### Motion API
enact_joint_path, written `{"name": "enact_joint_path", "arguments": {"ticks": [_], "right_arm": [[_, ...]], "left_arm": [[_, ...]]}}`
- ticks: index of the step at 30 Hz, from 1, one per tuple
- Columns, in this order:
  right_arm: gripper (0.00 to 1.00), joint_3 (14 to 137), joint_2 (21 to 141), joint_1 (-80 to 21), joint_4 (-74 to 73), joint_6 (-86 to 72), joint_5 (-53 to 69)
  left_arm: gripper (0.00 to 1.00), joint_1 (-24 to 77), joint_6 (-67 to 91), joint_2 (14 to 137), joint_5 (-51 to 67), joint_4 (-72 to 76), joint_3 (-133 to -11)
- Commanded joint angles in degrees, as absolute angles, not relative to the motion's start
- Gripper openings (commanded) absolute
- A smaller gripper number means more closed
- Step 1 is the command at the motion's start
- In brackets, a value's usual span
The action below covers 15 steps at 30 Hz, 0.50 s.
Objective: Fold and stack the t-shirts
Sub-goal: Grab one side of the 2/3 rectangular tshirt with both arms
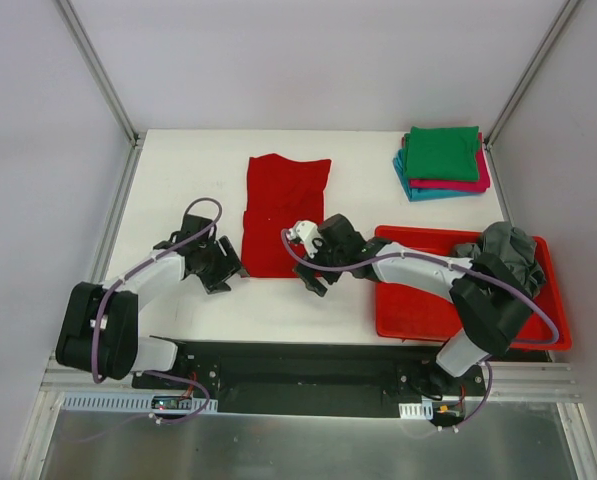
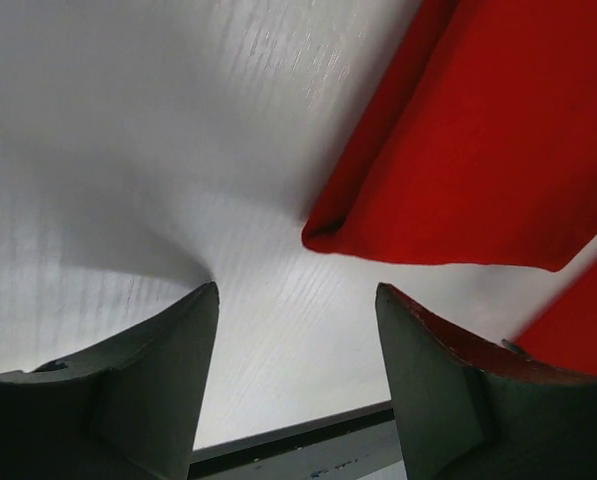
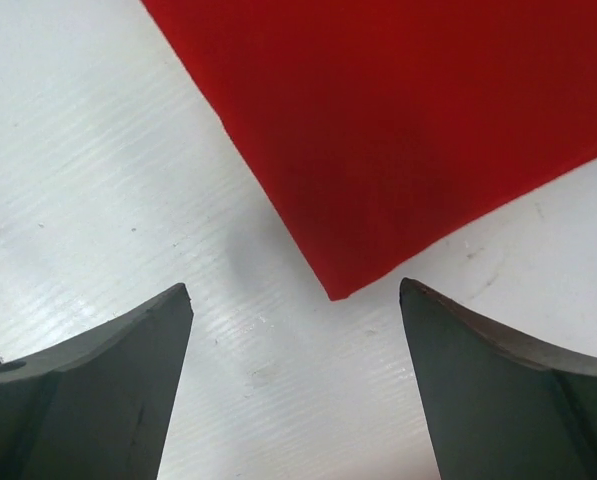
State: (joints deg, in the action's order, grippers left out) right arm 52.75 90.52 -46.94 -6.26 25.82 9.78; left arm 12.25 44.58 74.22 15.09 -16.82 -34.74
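Note:
The bright red t-shirt (image 1: 283,205) lies flat mid-table, folded into a long strip. My left gripper (image 1: 226,270) is open and empty at its near left corner. In the left wrist view the folded cloth corner (image 2: 458,160) lies just beyond the gripper (image 2: 298,300). My right gripper (image 1: 310,272) is open and empty at the near right corner. In the right wrist view the shirt's corner (image 3: 408,120) points between the jaws of the gripper (image 3: 296,300), above bare table. A folded stack with the green shirt (image 1: 443,152) on top, and magenta and teal shirts below, sits at the back right.
A red plastic tray (image 1: 418,315) stands at the near right, with a crumpled dark grey shirt (image 1: 506,250) in its far right corner. The right arm reaches over the tray's left edge. Metal frame posts rise at the table's back corners.

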Motion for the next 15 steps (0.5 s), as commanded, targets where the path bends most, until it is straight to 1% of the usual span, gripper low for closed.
{"name": "enact_joint_path", "arguments": {"ticks": [1,5,7,8,10,12,14,15], "right_arm": [[0.86,57.6,93.7,-48.5,-9.3,31.7,8.7],[0.8,59.1,96.8,-49.0,-10.7,32.9,5.7],[0.79,59.1,97.6,-49.3,-11.0,33.2,4.5],[0.78,59.0,97.6,-49.4,-11.0,33.4,4.0],[0.76,58.8,97.9,-49.7,-10.9,33.6,3.5],[0.72,58.8,98.3,-50.4,-10.9,33.4,0.4],[0.7,58.5,98.4,-52.0,-10.7,34.3,-4.3],[0.7,58.4,98.4,-52.9,-10.5,34.6,-5.9]], "left_arm": [[0.63,12.0,46.0,79.0,18.9,-13.0,-38.0],[0.58,12.0,46.5,82.6,17.5,-12.2,-39.2],[0.55,12.0,46.5,84.7,17.5,-11.7,-40.0],[0.51,12.0,46.4,85.9,17.5,-11.5,-40.5],[0.39,12.0,46.2,87.9,18.0,-11.4,-41.5],[0.25,12.0,46.1,89.0,18.5,-11.3,-41.7],[0.03,12.0,46.4,89.2,18.2,-11.1,-41.6],[0.0,12.0,46.4,89.1,18.2,-11.1,-41.7]]}}
